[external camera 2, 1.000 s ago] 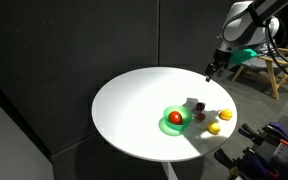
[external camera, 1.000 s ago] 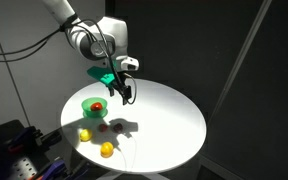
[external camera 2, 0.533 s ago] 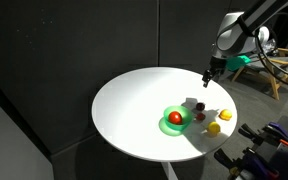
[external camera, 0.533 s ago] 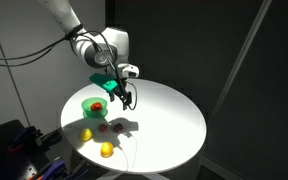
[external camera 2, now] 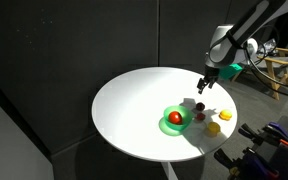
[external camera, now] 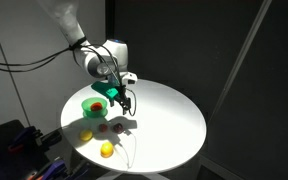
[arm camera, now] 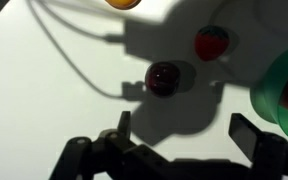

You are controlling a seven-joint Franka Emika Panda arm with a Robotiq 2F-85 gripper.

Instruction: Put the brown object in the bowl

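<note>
The brown object point(arm camera: 164, 77) is a small dark roundish lump lying on the white table; it shows in both exterior views point(external camera: 118, 125) point(external camera 2: 200, 106). The green bowl point(external camera: 88, 101) point(external camera 2: 167, 126) stands beside it and shows at the right edge of the wrist view point(arm camera: 282, 85). A red round piece lies in the bowl. My gripper point(arm camera: 184, 130) is open and empty. It hovers above the table a little short of the brown object, as both exterior views show point(external camera: 122, 98) point(external camera 2: 204, 85).
A small red piece point(arm camera: 212, 42) lies between the brown object and the bowl. Two yellow-orange balls point(external camera: 107, 150) point(external camera: 85, 135) lie near the table's edge point(external camera 2: 214, 128) point(external camera 2: 225, 116). The round white table point(external camera: 169, 120) has dark surroundings.
My gripper has come down and moved closer to the small pieces beside the bowl. The objects on the table have not moved.
</note>
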